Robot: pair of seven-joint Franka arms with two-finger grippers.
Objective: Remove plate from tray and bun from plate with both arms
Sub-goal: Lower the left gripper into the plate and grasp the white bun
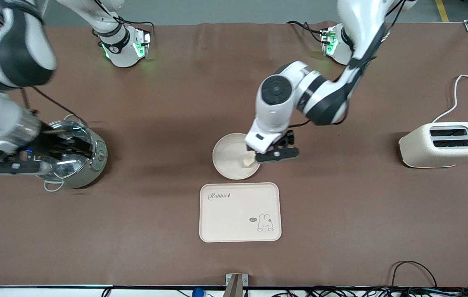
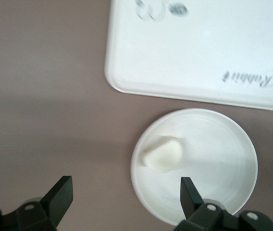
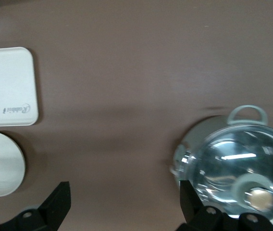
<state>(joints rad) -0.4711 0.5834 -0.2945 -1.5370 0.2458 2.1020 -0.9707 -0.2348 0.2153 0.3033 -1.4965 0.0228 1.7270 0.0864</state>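
Hovering with jaws spread wide and holding nothing, left gripper over the edge of the plate, bun sitting loose on that plate just under it. Hanging with jaws likewise apart and empty, right gripper over the glass-lidded pot at the right arm's end of the table. Lying just nearer the front camera than the plate, rabbit tray, with toaster off toward the left arm's end.

Right hand blurred (over the pot).
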